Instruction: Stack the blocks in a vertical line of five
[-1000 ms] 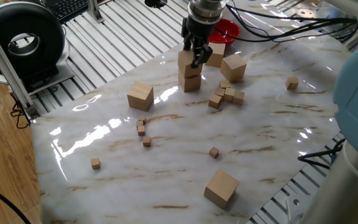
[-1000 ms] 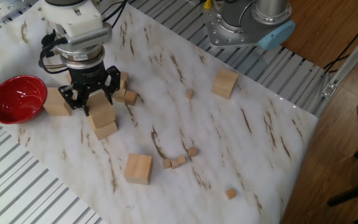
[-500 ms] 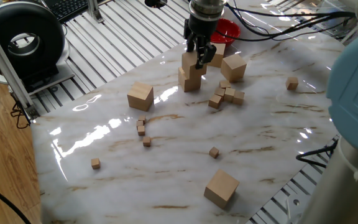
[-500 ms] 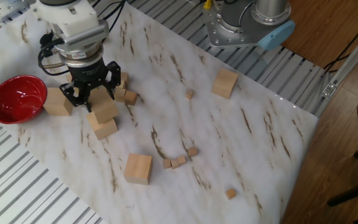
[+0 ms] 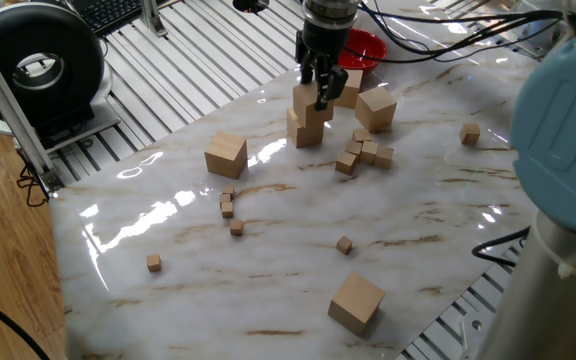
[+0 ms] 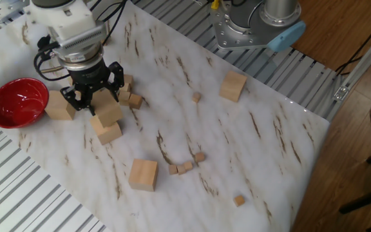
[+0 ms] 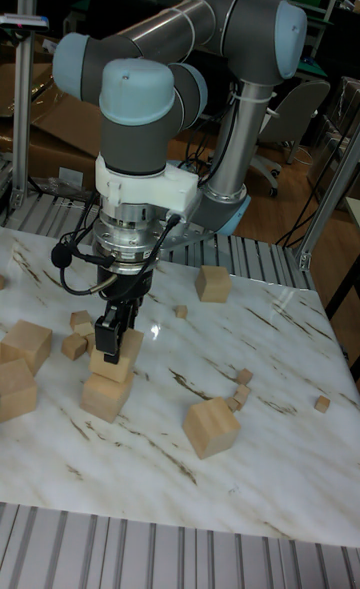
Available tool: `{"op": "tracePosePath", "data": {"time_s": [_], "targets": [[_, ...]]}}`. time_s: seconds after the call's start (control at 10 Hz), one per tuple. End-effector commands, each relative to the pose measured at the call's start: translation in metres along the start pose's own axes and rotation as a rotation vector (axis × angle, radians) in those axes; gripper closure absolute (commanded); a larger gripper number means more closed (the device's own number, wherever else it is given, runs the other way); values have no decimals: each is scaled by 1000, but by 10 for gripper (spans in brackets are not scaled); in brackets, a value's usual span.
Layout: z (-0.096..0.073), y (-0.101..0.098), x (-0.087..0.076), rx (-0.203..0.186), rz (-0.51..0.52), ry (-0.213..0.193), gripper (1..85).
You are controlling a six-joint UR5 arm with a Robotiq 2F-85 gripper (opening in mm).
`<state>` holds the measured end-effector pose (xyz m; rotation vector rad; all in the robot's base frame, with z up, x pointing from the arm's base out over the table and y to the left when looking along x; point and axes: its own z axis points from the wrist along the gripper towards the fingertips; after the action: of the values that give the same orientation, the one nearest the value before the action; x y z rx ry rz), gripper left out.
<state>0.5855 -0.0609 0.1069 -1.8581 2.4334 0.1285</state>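
Note:
Two large tan blocks are stacked at the far side of the marble table (image 5: pixel 428 230). The upper block (image 5: pixel 304 101) (image 6: pixel 110 115) (image 7: pixel 122 361) sits askew on the lower block (image 5: pixel 308 131) (image 6: pixel 110 133) (image 7: pixel 104 398). My gripper (image 5: pixel 315 91) (image 6: pixel 98 103) (image 7: pixel 115 334) reaches down from above and is shut on the upper block. More large blocks lie loose: one by the bowl (image 5: pixel 347 88) (image 6: pixel 59 105), another close by (image 5: pixel 376 108), one at mid-table (image 5: pixel 226 155) (image 6: pixel 143 174) (image 7: pixel 210 427), and one near the edge (image 5: pixel 356 302) (image 6: pixel 233 86) (image 7: pixel 212 284).
A red bowl (image 5: pixel 366 45) (image 6: pixel 17 101) stands just behind the stack. Tiny wooden cubes cluster beside the stack (image 5: pixel 365 152) (image 6: pixel 133 99), and others are scattered over the marble (image 5: pixel 228 203) (image 6: pixel 186 167). Slatted metal surrounds the table. The arm's base (image 6: pixel 256 26) is at one side.
The upper block has twisted and shifted sideways on the lower one, so it now sits crooked. My gripper has crept slightly with it. The other blocks have not moved.

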Motion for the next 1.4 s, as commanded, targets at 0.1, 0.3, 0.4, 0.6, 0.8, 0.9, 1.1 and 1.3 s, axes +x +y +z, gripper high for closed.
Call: {"op": "tracePosePath", "data": {"time_s": [0.1,0.3,0.4,0.6,0.8,0.9,1.1,1.3], "targets": [[2,-9,-5,-16,2,-17,847],[2,-15,-5,-17,-4,-7,847],[2,-16,-5,-18,-4,-7,847],[3,-20,-6,-20,-7,-6,847],[4,-23,-6,-20,-7,-3,847],[5,-23,-7,-21,-10,-4,847],[5,-23,-6,-21,-15,-4,847],[5,-24,-9,-18,-29,-18,847]]}}
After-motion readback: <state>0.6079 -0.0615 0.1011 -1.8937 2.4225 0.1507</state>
